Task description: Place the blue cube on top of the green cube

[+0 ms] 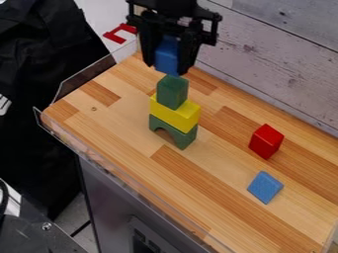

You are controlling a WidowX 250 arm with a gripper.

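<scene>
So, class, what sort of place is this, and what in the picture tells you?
Probably a robotics lab or test bench: a black gripper holds a blue block above a stack of toy blocks on a wooden worktop.

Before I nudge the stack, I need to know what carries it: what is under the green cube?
Under the green cube is a yellow block, then a green arch on the wooden tabletop. The touching faces between the stacked pieces are covered.

Bottom block (185, 138) sits on table (119, 123), middle block (176, 115) on it, top block (172, 92) on that, cube (166, 57) above at 12 o'clock; rear block (266, 141) at bottom block's 3 o'clock, front block (265, 187) at rear block's 6 o'clock
</scene>
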